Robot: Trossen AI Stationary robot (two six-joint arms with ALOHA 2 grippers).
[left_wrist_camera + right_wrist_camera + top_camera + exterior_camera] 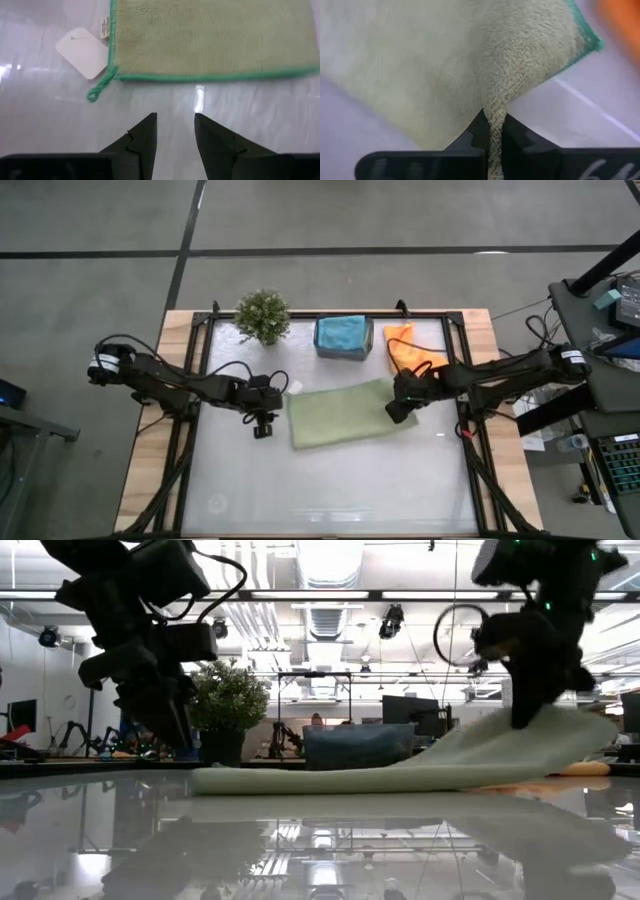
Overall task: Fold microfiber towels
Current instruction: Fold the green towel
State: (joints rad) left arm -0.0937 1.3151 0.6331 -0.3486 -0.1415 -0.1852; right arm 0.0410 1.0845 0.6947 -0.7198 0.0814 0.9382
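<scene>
Green plant [262, 316] beside grey bin [343, 351]

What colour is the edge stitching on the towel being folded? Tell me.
Teal-green, on the light green towel; clearest in the left wrist view.

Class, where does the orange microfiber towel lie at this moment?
In the high view the orange microfiber towel lies at the table's far right, beside the grey bin holding a teal-blue cloth, just beyond the right gripper.

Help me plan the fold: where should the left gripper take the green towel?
Probably the corner by the loop and tag: the green towel lies flat there, nearest the open left gripper. Come in from its left side; the right gripper already pinches the opposite edge.
</scene>
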